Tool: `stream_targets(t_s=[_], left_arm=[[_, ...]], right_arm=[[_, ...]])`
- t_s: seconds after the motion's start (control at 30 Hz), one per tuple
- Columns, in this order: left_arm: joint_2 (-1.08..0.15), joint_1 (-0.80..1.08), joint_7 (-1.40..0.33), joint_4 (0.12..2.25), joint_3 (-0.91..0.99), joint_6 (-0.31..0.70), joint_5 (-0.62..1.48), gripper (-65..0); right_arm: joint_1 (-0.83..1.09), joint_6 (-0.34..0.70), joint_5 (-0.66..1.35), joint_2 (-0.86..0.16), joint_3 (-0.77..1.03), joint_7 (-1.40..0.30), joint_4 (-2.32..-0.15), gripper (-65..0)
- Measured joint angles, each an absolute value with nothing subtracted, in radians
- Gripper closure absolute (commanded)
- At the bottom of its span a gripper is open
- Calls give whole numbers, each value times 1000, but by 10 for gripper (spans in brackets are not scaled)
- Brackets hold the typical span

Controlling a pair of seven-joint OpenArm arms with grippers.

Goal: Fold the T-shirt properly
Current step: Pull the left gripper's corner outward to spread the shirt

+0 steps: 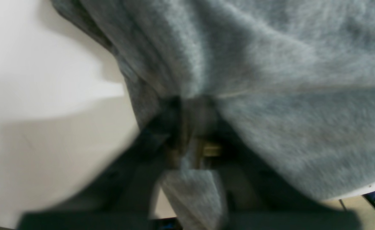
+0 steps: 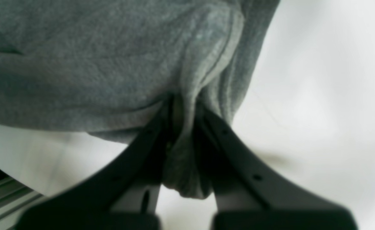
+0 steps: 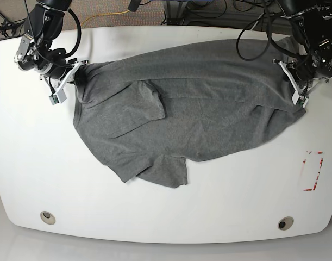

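Overhead, T-shirt (image 3: 193,109) spread, wrists show pinched folds

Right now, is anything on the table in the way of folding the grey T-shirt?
Nothing visible. The right tool is already shut on the T-shirt, the left is still closing on it, and the white table around it carries no loose objects, only a red marking and two small round fittings.
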State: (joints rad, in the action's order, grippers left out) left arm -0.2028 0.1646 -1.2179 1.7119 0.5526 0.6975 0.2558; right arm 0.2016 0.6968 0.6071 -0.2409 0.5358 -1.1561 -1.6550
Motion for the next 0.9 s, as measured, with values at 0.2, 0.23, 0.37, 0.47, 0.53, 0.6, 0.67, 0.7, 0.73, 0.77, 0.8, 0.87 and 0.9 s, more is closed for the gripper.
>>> stream_targets(t_s=[0.2, 0.23, 0.37, 0.47, 0.53, 0.6, 0.67, 0.7, 0.73, 0.77, 0.8, 0.87, 0.9], left_arm=[[-201, 176, -1219, 1762, 556, 698, 259, -31], [-203, 180, -1218, 1777, 557, 698, 260, -29], [-206, 221, -1220, 1858, 558, 698, 263, -10], [-207, 252, -1225, 1911, 559, 698, 263, -7], [-207, 275, -1222, 1945, 558, 698, 263, -8], [-206, 301, -1222, 1965, 558, 698, 263, -8], [-207, 324, -1222, 1973, 559, 698, 263, -10], [-207, 334, -1222, 1973, 564, 698, 263, -11], [-205, 341, -1223, 1972, 576, 698, 268, -11], [-204, 347, -1222, 1969, 596, 698, 270, -11], [-204, 348, -1222, 1968, 613, 698, 270, -11], [-209, 349, -1225, 1968, 633, 698, 260, -10], [-211, 348, -1227, 1969, 634, 698, 258, -10]], right_arm=[[201, 697, 607, -241, 536, -1156, -1655, -6], [201, 697, 607, -241, 536, -1156, -1655, -6], [201, 697, 607, -241, 536, -1156, -1655, -6], [201, 697, 607, -240, 536, -1156, -1655, -6], [200, 697, 606, -231, 537, -1156, -1655, -6], [201, 697, 607, -220, 537, -1156, -1655, -6], [201, 696, 604, -212, 536, -1156, -1655, -6], [201, 697, 605, -211, 535, -1156, -1655, -6], [201, 697, 607, -211, 536, -1156, -1655, -6], [200, 697, 607, -211, 536, -1156, -1655, -6], [201, 697, 607, -211, 536, -1156, -1655, -6], [201, 697, 606, -211, 536, -1156, -1655, -6], [201, 697, 607, -211, 535, -1156, -1655, -6]])
